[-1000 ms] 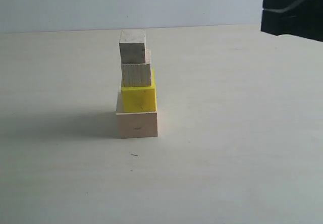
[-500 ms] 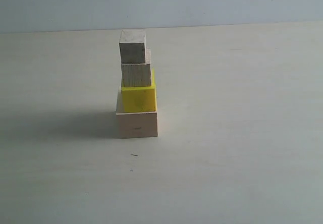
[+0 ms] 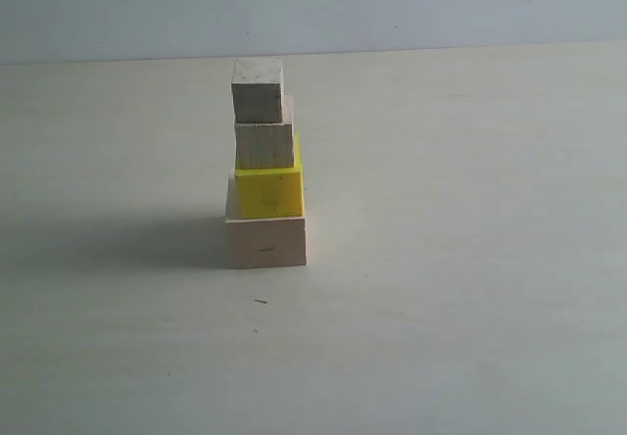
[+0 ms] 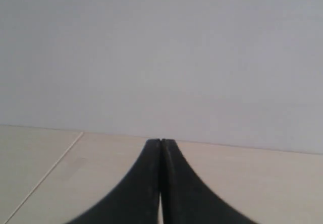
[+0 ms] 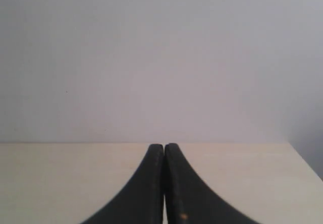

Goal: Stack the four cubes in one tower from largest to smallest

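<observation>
In the exterior view the four cubes stand as one tower on the pale table (image 3: 470, 259). The large pale wooden cube (image 3: 265, 241) with a small dark mark is at the bottom. On it sits the yellow cube (image 3: 269, 191), then the tan wooden cube (image 3: 265, 145), and the whitish smallest cube (image 3: 258, 90) is on top. Neither gripper shows in the exterior view. My left gripper (image 4: 160, 142) is shut with nothing in it, looking over bare table toward a wall. My right gripper (image 5: 164, 147) is likewise shut and empty.
A grey wall (image 3: 392, 4) rises behind the table's far edge. A tiny dark speck (image 3: 261, 301) lies on the table in front of the tower. The left wrist view shows a thin seam line (image 4: 45, 176) in the table surface.
A second ago the right gripper showed at the exterior view's top right corner; it has since left that view. The tower has not moved.
</observation>
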Available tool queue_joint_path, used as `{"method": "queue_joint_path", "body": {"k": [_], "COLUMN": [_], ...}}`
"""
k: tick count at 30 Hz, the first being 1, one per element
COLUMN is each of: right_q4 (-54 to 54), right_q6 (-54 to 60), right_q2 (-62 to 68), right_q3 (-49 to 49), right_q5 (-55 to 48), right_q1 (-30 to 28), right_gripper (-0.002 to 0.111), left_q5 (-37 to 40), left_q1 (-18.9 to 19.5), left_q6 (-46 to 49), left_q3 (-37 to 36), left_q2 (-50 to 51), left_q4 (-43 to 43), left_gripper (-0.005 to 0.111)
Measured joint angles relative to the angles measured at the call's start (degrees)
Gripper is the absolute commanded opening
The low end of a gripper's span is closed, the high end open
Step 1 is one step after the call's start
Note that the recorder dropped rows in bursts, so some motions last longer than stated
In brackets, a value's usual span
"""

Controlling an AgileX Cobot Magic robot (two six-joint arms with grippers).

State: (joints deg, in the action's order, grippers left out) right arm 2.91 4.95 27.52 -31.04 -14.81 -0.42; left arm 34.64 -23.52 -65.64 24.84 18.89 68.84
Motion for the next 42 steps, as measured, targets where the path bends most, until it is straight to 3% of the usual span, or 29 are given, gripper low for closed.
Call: {"method": "queue_joint_path", "body": {"k": [6,33,36,42], "right_q4": [0.10,0.10,0.10,0.10], "right_q6": [-3.48,-4.11,-4.11,-4.11], "right_q2": [-0.99,-0.99,-0.99,-0.99], "right_q3": [0.47,0.47,0.47,0.47], "right_q5": [-2.21,-2.34,-2.34,-2.34], "right_q1": [0.00,0.00,0.00,0.00], "right_gripper": [0.000,0.000,0.000,0.000], "left_q5": [-6.14,-6.49,-7.91,-6.37], "left_q1": [0.00,0.27,3.71,17.25], "left_q6": [2.32,5.53,5.25,4.16], "left_q3": [-1.28,-1.28,-1.28,-1.28], "left_q2": [-0.98,-1.25,-1.35,-4.76], "left_q4": [0.59,2.45,-2.18,-27.47], "left_gripper": [0.000,0.000,0.000,0.000]}}
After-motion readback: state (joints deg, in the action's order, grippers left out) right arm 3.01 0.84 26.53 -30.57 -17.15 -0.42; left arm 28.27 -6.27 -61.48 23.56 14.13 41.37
